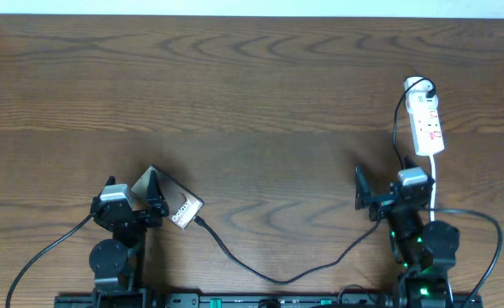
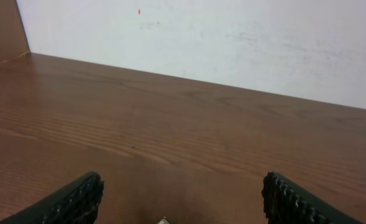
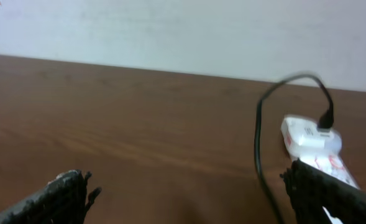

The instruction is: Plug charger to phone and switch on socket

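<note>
Grippers: left gripper (image 2: 179, 196) and right gripper (image 3: 189, 193) both gape wide, empty | phone (image 1: 176, 205): near left, just beside left gripper, ready for bracing | charger (image 1: 269, 275): tip at phone's near end, seating unclear | socket (image 1: 426, 124): far right, ahead of right gripper, we judge for its switch

Lab (wood table (image 1: 234, 94), white wall (image 2: 232, 43)).
</note>
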Controlling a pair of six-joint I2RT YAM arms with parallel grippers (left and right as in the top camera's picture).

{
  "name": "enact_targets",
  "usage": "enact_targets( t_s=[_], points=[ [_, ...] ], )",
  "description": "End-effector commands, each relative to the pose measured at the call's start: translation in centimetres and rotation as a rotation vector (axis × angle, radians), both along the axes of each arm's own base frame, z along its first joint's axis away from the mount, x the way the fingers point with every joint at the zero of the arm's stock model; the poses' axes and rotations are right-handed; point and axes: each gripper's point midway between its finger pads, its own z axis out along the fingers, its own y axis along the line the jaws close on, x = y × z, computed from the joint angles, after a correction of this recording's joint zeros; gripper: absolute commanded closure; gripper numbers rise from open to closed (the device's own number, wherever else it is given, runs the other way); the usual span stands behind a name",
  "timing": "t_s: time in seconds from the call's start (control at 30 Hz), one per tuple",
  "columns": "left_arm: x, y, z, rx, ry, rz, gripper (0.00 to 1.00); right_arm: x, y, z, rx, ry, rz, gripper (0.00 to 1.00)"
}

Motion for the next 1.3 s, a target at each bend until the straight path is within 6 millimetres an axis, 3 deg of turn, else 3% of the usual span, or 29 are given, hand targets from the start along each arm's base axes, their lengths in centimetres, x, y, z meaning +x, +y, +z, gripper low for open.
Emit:
enact_targets(
  t_s=[0.0, 0.13, 0.27, 1.27],
  points=[
    [-0.1, 0.6, -1.6, 0.001, 0.048, 0.033, 0.17, -0.6, -1.1, -1.1, 0.003, 0.02, -0.06, 0.01],
    [-0.1, 0.6, -1.6, 0.001, 0.048, 0.033, 0.17, -1.5, -2.5, -2.0, -0.01, 0.049, -0.139, 0.01],
    [-0.1, 0.6, -1.6, 0.0, 0.048, 0.033, 0.18, -1.8, -3.6, 0.9, -0.015, -0.074, -0.206, 0.01],
    [-0.1, 0.6, -1.6, 0.001, 0.048, 0.033, 0.17, -1.8, -3.7, 0.6, -0.012, -0.064, -0.208, 0.01]
  ],
)
